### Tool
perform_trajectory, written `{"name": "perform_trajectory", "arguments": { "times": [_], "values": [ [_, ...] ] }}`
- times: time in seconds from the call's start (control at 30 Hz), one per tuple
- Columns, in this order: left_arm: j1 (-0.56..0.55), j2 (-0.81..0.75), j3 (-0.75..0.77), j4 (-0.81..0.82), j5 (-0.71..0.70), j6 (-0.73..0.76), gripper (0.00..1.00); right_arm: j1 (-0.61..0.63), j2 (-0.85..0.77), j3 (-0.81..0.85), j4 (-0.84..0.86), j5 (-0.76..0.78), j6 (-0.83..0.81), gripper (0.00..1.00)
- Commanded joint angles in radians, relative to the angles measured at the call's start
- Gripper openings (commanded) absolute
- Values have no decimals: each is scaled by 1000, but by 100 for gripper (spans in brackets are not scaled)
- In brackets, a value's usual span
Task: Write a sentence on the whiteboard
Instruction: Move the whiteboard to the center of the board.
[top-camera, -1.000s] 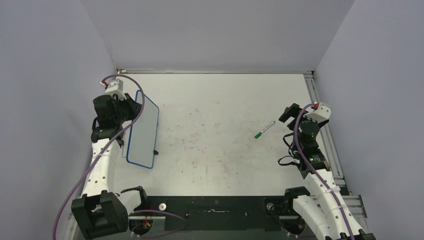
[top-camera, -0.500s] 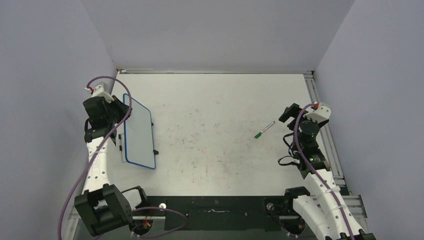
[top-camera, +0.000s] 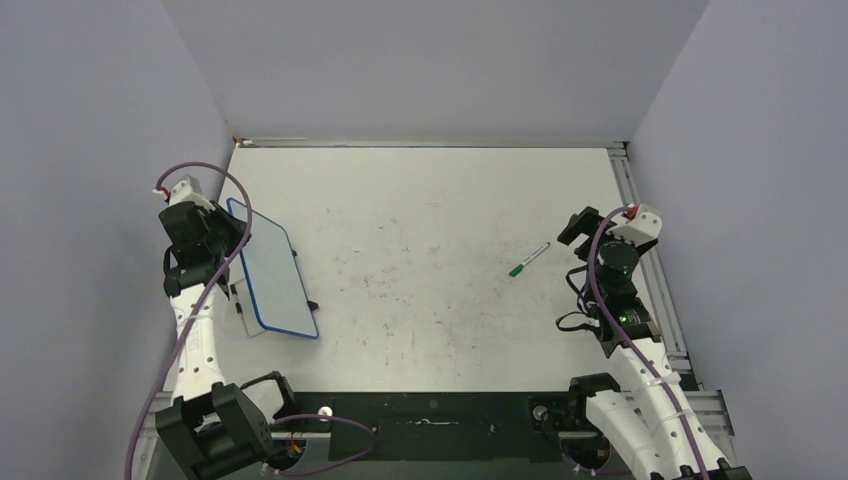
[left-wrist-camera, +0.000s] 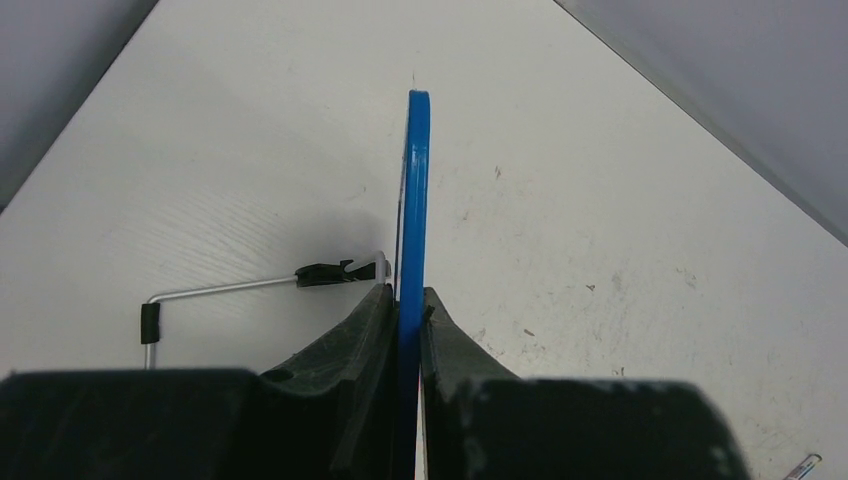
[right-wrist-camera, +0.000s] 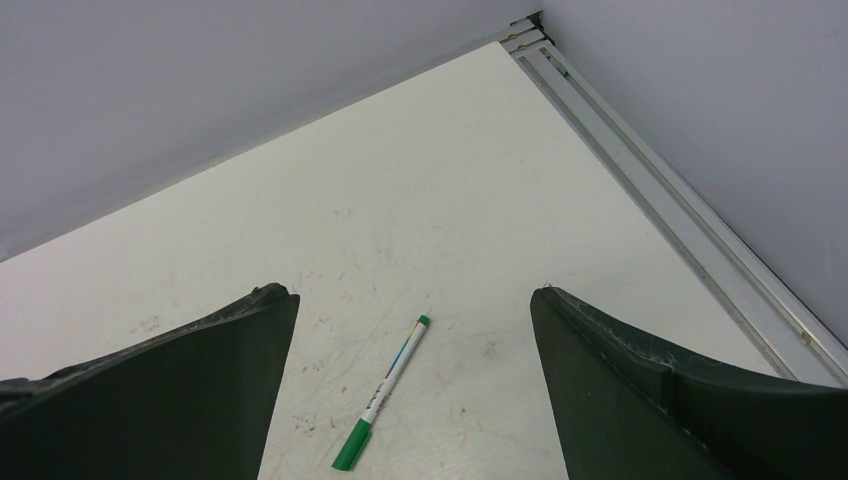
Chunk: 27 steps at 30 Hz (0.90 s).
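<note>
A white tabletop (top-camera: 430, 300) fills the base of the cell, scuffed all over with faint grey and reddish smudges (thickest toward the middle). Plain pale lilac-grey walls close it on three sides. The back wall (top-camera: 430, 60) stands ahead of the right gripper (right-wrist-camera: 412, 292), one side wall (top-camera: 760, 150) is just to that gripper's right, and the other (top-camera: 90, 150) is just outboard of the left gripper (left-wrist-camera: 405, 292). An aluminium rail (right-wrist-camera: 650, 185) runs along the table edge between the right gripper and its wall, meeting a thinner strip (top-camera: 430, 143) at the far corner. A black mounting plate (top-camera: 430, 425) lines the near edge. Light is even and soft, shadows faint.
</note>
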Motion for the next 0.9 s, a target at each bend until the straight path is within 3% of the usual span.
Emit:
{"name": "perform_trajectory", "arguments": {
  "times": [0.0,0.4,0.63,0.87],
  "values": [
    [25,-55,4,-6,-49,-47,0,-2,-18,-3,20,1,-4,90],
    [101,-61,4,-84,-59,-39,0,-2,-23,-5,20,-6,-4,90],
    [103,-93,0,-115,-148,-9,0,-2,-24,-4,20,-13,-2,90],
    [107,-41,-19,-114,-148,9,1,-2,-24,-4,20,-17,-4,90]
  ]
}}
